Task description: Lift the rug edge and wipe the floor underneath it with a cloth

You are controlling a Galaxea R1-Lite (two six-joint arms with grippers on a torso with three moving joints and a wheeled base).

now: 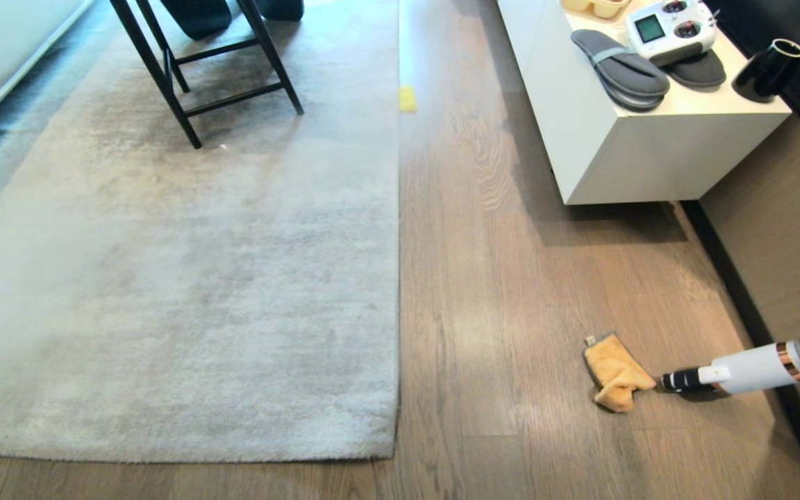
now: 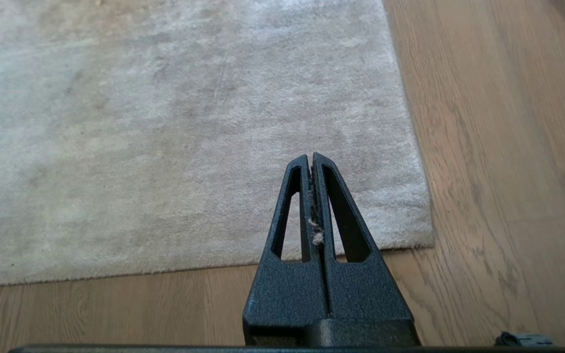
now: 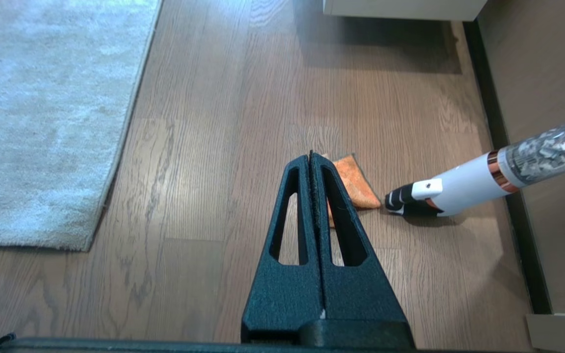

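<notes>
- The rug (image 1: 178, 278) lies flat on the floor (image 1: 511, 278), filling the left part of the head view; its long right edge runs straight down the picture and its near right corner rests on the boards, not lifted.
- The cloth (image 1: 615, 373) lies crumpled on bare floor at the lower right of the head view, well apart from the rug edge.
- A handheld vacuum (image 1: 740, 371), white body with a copper ring and a clear dust chamber, lies on the floor with its black nozzle just beside the cloth; contact between the two cannot be determined.
- A small yellow piece (image 1: 407, 98) sits on the floor just beside the far stretch of the rug edge.
- A dark-framed stool (image 1: 205, 62) stands on the far part of the rug.
- A white cabinet (image 1: 643, 153) stands at the upper right, carrying grey slippers (image 1: 619, 66), a white remote controller (image 1: 671, 28) and a black mug (image 1: 767, 69).
- Neither arm appears in the head view.
- The left gripper (image 2: 311, 156) hangs above the near right corner of the rug, fingers pressed together, holding nothing; bits of pale lint sit in the seam between them.
- The right gripper (image 3: 310, 155) hangs above bare floor, fingers pressed together and empty, partly covering the cloth from its own camera.
</notes>
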